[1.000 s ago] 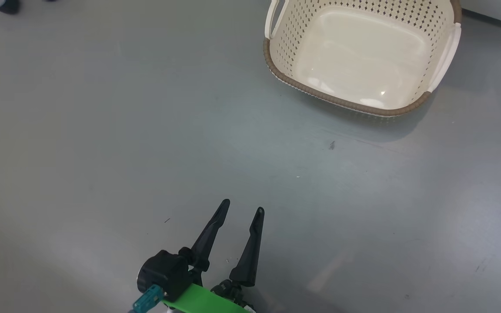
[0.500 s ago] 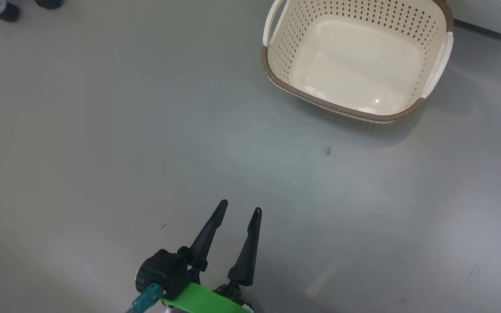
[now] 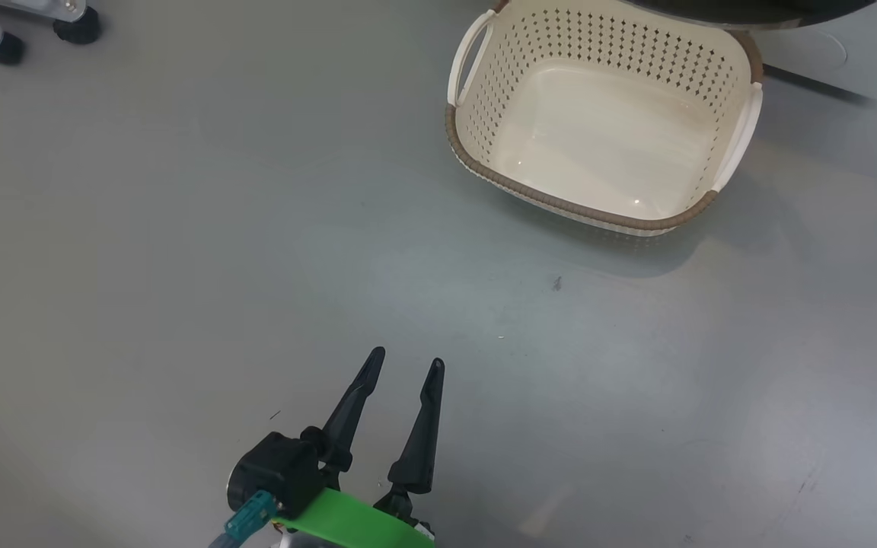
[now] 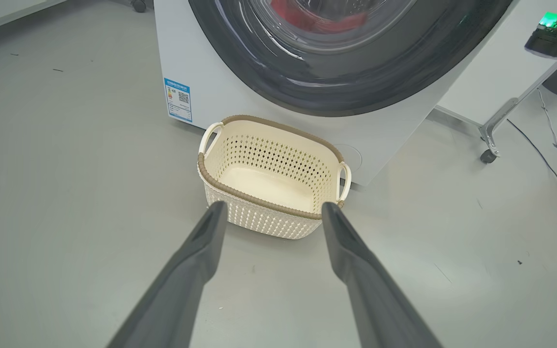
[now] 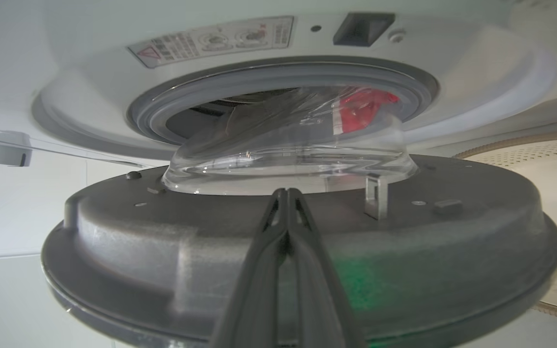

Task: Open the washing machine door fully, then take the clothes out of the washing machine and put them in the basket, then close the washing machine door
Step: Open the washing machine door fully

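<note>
As the head camera has tipped up over the last second, its whole picture has slid. The stand feet (image 3: 77, 27) far left of the basket (image 3: 560, 202) show more fully, and a black arc of the door (image 3: 751, 7) now overhangs the basket's far rim. The things themselves have not moved.

The left claw (image 3: 406, 358) remains spread wide and empty, well short of the basket's near rim. The basket holds nothing.

Above and behind the basket, the door stands ajar from the washing machine (image 5: 114, 87). The red clothes (image 5: 365, 108) lie inside, behind the glass.

The right claw (image 5: 285, 193) has its fingers pressed together, pinching nothing, against or just off the door's inner face.

Judgement: the work is at the door-opening stage, with unloading not yet begun.

Not established:
- Whether the right claw touches the door.
- How far the door has swung.
- How many garments there are, because the glass distorts them.
- The hinge and the top of the machine, which are cut off.
</note>
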{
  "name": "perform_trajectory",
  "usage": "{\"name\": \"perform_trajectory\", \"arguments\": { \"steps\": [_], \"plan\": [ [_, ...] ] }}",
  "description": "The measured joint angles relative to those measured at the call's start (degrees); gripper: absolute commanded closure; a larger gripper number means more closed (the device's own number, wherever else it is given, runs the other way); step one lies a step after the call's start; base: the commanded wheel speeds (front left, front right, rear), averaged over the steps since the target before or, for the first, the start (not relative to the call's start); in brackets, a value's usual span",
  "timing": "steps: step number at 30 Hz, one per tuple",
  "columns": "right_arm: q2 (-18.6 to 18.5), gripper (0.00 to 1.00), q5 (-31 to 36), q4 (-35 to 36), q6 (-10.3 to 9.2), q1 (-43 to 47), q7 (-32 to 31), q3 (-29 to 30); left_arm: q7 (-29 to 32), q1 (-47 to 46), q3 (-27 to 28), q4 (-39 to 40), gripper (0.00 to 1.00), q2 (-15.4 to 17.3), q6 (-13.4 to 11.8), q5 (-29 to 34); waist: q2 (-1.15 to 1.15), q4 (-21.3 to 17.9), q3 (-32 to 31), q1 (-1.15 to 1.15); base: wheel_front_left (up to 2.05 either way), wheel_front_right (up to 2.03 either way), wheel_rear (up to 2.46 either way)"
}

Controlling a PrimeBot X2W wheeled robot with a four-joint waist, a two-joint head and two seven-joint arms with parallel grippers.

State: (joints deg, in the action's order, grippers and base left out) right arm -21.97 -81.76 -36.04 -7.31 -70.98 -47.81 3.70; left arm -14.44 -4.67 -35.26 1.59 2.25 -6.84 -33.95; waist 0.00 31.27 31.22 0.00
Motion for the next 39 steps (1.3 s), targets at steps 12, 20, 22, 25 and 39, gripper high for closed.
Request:
{"name": "perform_trajectory", "arguments": {
  "steps": [12, 20, 22, 25, 39],
  "plan": [
    [1.4, 1.00, 0.0, 0.0, 0.00, 4.8, -0.5, -0.5, 0.0, -0.1, 0.9, -1.3, 0.00, 0.0, 0.0, 0.0, 0.00, -0.8, -2.8, 0.00, 0.00, 0.00, 0.00],
    [3.1, 1.00, -0.4, 0.2, 0.00, 7.2, -1.0, -1.0, 0.0, -0.1, 1.9, -1.7, 0.00, 0.0, 0.0, 0.3, 0.00, -1.6, -4.3, 0.00, 0.00, 0.00, 0.00],
    [3.3, 1.00, -0.4, 0.5, 0.00, 7.2, -1.0, -1.0, 0.0, -0.1, 2.0, -1.7, 0.00, 0.0, 0.0, 0.4, 0.00, -1.8, -4.4, 0.00, 0.00, 0.00, 0.00],
    [3.1, 1.00, -0.2, 1.5, 0.33, 7.4, 0.1, -0.9, 0.0, -0.1, 2.1, -1.8, 0.00, 0.0, 0.0, 0.7, 0.00, -2.1, -4.5, 0.00, 0.00, 0.00, 0.00],
    [-0.9, 1.00, 11.9, 6.0, 14.73, 13.7, 8.7, -7.4, 0.0, -1.2, 5.3, -4.6, 0.00, 0.1, 0.0, 1.4, 0.00, -4.3, -8.5, 0.00, 0.00, 0.00, 0.00]
  ]
}}
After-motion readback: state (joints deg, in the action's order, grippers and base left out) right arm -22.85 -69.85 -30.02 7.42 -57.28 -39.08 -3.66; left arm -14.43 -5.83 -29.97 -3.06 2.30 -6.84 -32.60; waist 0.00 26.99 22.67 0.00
